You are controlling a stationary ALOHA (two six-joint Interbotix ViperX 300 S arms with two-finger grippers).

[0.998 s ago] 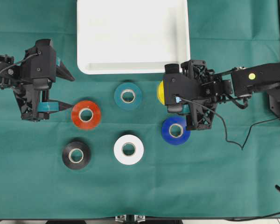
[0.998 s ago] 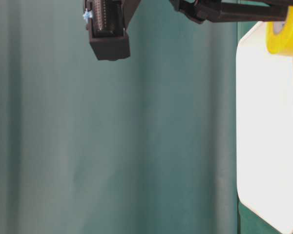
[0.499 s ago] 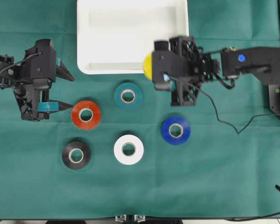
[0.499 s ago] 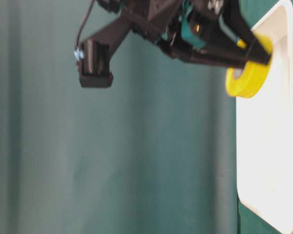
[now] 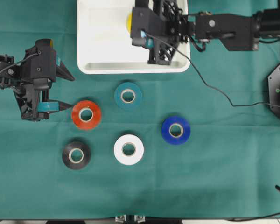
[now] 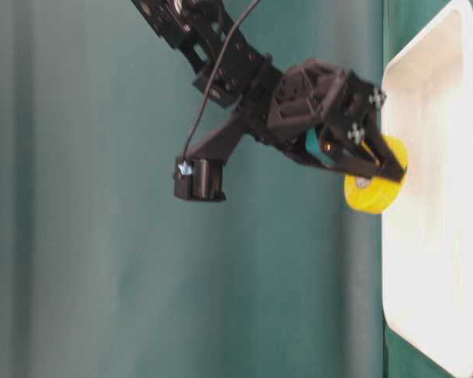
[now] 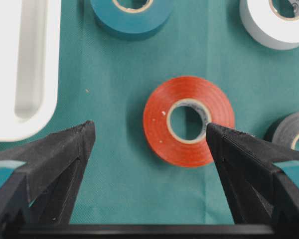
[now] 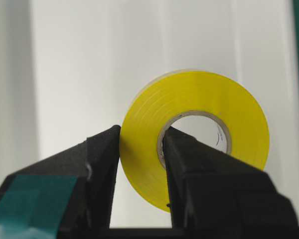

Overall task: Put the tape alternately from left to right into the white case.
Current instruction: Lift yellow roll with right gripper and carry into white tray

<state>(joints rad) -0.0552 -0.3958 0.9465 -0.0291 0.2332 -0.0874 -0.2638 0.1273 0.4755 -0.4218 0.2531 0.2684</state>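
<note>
black roll (image 5: 76, 155): nearest row, left, flat on green cloth (image 5: 214, 177)
white roll (image 5: 129, 149): nearest row, right of the black one, apart from it
blue roll (image 5: 176, 130): right side, slightly farther than the white roll
red roll (image 5: 86, 114): mid-left, flat on the cloth, lying below and just ahead of the left jaws' tips
left gripper (image 7: 148, 133): jaws spread, above the table and to the left of the red roll, not pinching it
teal roll (image 5: 128, 96): centre, just near of the case rim
white case (image 5: 102, 46): far centre
right gripper (image 8: 141, 144): over the case's right half, jaws pinching the yellow roll's wall, one finger through the core
yellow roll (image 8: 194, 134): held on edge above the case floor, not resting in it
</note>
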